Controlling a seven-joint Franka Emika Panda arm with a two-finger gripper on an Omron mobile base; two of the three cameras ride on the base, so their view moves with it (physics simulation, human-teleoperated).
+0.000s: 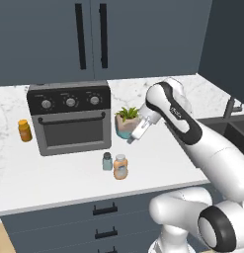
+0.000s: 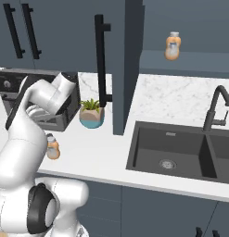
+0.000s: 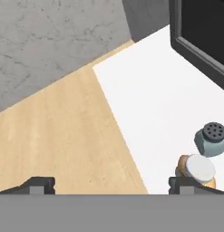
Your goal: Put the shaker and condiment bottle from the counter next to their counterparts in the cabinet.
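Cabinet (image 2: 130,60): dark wall unit, door swung open edge-on toward the right base camera; one orange bottle with pale cap (image 2: 172,46) stands on its shelf.
Counter (image 1: 158,163): plain white; carries a toaster oven (image 1: 70,117), a potted plant (image 1: 126,121), a small orange jar (image 1: 24,130) at far left.
Arm: elbow bent high over the counter, forearm angling down and left, wrist in front of the plant, well above the two task items.
Condiment bottle (image 1: 120,167): upright near the counter's front edge, touching or just beside the shaker. Likely light, smooth plastic, slightly squeezable; best taken across the body below the cap, since the cap tapers.
Shaker (image 1: 107,161): upright, left of the bottle, in front of the oven. Likely light, rigid, small and tippy; grip round the body under the dark cap.
Gripper (image 3: 112,183): fingers spread wide apart, nothing between them; in the hand view the right tip sits near the bottle cap.
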